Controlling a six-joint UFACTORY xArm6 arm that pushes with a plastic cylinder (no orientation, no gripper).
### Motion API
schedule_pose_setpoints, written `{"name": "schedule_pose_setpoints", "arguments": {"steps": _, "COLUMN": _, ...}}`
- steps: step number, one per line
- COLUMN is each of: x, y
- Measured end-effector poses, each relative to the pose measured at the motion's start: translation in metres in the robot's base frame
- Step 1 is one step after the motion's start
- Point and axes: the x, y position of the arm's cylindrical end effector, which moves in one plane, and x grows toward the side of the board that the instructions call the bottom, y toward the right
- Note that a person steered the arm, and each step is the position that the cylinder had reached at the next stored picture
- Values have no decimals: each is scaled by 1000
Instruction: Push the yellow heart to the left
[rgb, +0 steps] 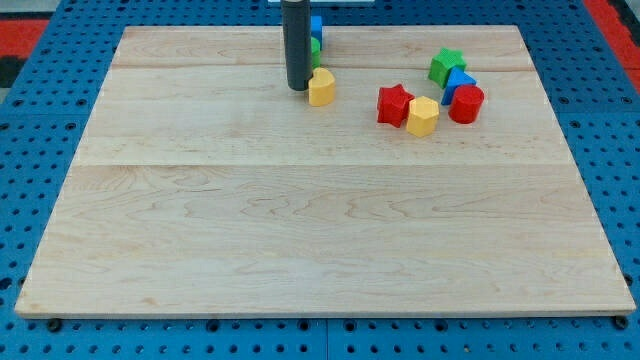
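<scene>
The yellow heart (321, 88) lies on the wooden board near the view's top centre. My tip (298, 88) stands on the board just to the left of the heart, touching or nearly touching it. The rod rises from there to the view's top edge. Behind the rod, partly hidden, are a blue block (316, 27) and a green block (315, 48), above the heart.
To the right lies a cluster: a red star (394, 104), a yellow hexagon (423, 116), a red cylinder (466, 104), a blue block (458, 82) and a green star (446, 65). The board (320, 230) sits on a blue pegboard table.
</scene>
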Motion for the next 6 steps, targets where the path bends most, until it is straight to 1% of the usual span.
{"name": "schedule_pose_setpoints", "arguments": {"steps": 1, "x": 33, "y": -34}}
{"name": "schedule_pose_setpoints", "arguments": {"steps": 2, "x": 56, "y": 1}}
{"name": "schedule_pose_setpoints", "arguments": {"steps": 3, "x": 59, "y": 39}}
{"name": "schedule_pose_setpoints", "arguments": {"steps": 4, "x": 37, "y": 63}}
{"name": "schedule_pose_setpoints", "arguments": {"steps": 5, "x": 18, "y": 63}}
{"name": "schedule_pose_setpoints", "arguments": {"steps": 6, "x": 11, "y": 33}}
